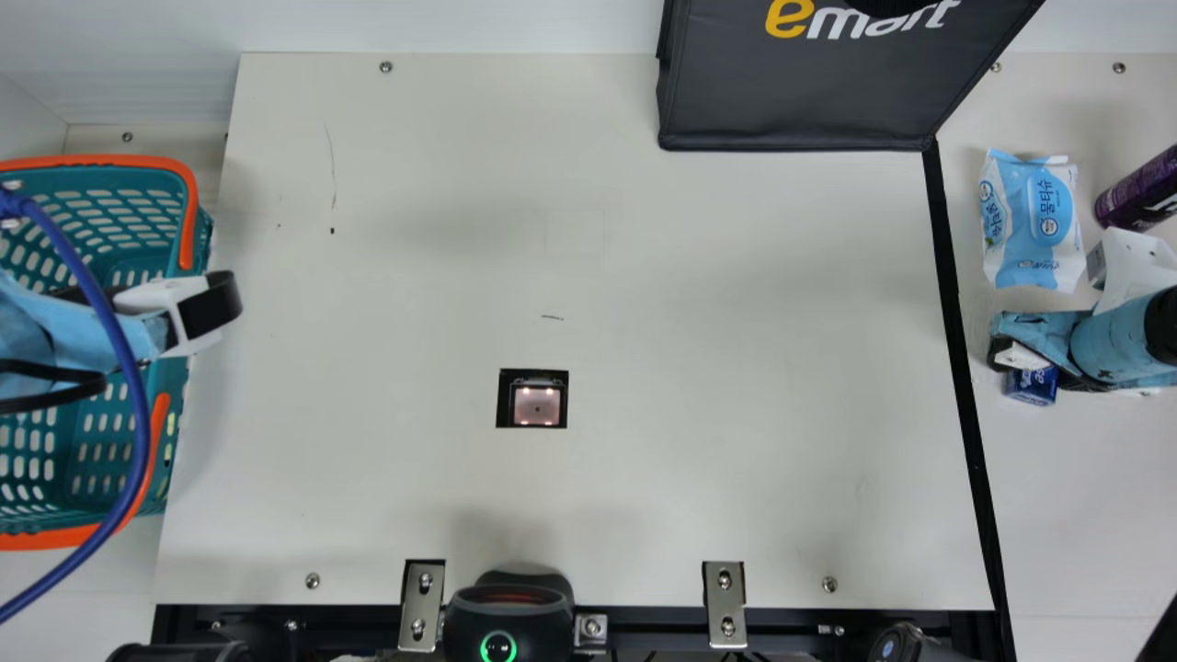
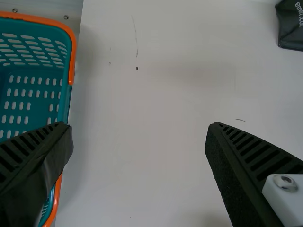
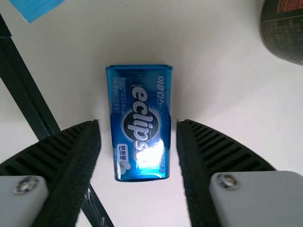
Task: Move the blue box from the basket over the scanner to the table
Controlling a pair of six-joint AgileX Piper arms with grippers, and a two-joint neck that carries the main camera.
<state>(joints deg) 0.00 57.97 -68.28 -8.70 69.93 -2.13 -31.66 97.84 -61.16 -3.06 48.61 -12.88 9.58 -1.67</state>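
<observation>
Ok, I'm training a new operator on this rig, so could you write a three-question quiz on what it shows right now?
1. True or false: the right gripper is open, with the blue box in view between its fingers.
2. Which is nearest the left gripper? A) black bag B) basket C) purple bottle
3. Fill in: in the main view, the wipes pack lies to the ____ of the black strip.

Key: 1 true; 2 B; 3 right

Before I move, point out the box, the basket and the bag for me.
Box [image 3: 139, 123]: right wrist view, middle of its printed face.
Basket [image 1: 101, 160]: main view, on its orange edge.
Bag [image 1: 795, 101]: main view, on its dark side panel.
</observation>
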